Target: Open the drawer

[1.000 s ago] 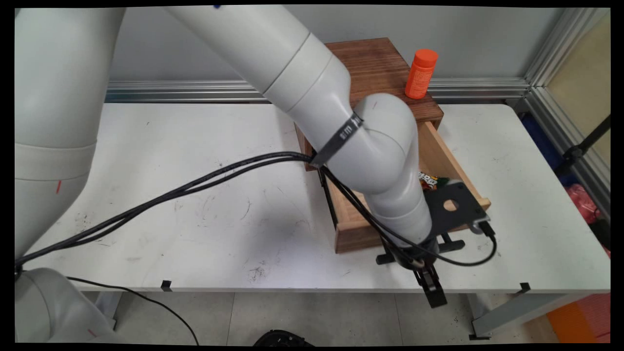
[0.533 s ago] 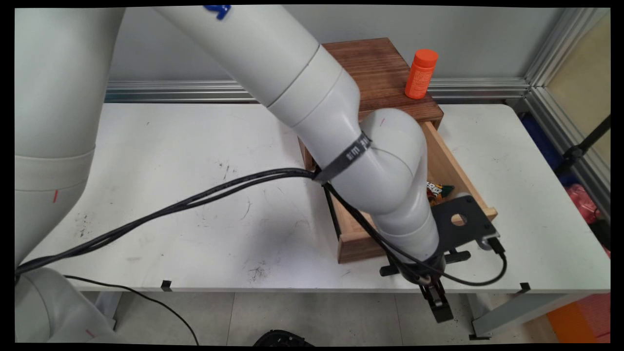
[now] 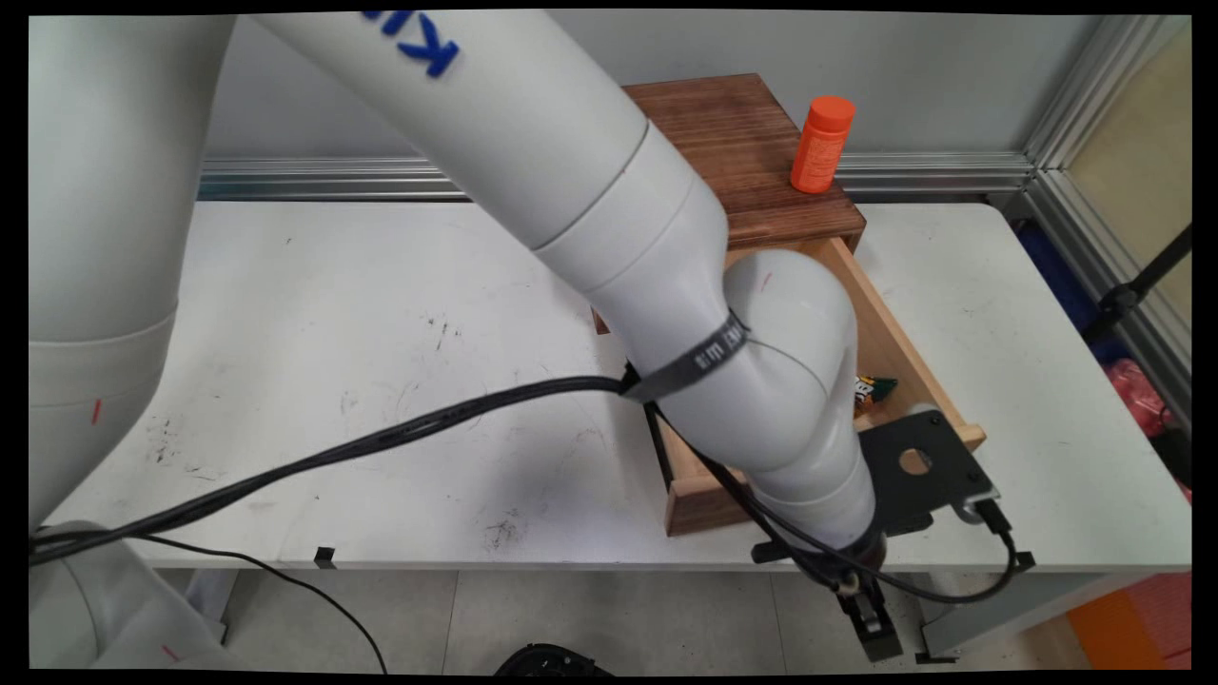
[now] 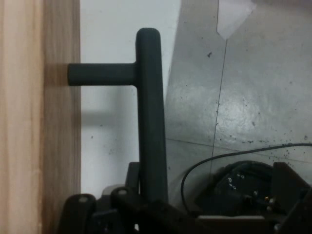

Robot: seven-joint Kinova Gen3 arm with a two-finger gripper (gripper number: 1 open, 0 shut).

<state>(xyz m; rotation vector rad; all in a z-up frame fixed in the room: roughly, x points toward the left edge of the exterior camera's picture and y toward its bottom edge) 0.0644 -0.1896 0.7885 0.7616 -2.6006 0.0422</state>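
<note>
The end effector (image 3: pixel 868 609) is open at the drawer handle (image 4: pixel 150 112); the wooden drawer (image 3: pixel 704 490) sits at 4 o'clock, still short of the tabletop (image 3: pixel 381 333) edge. Pulled further, it may drop out, spilling its snack packet (image 3: pixel 874 390).

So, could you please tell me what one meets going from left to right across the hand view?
Wooden drawer front → strip of white table → black handle bar, with the hand at its lower end → grey floor.

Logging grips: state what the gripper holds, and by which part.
The gripper is holding nothing: it is open at the drawer's black handle, near the bar's lower end in the hand view.
</note>
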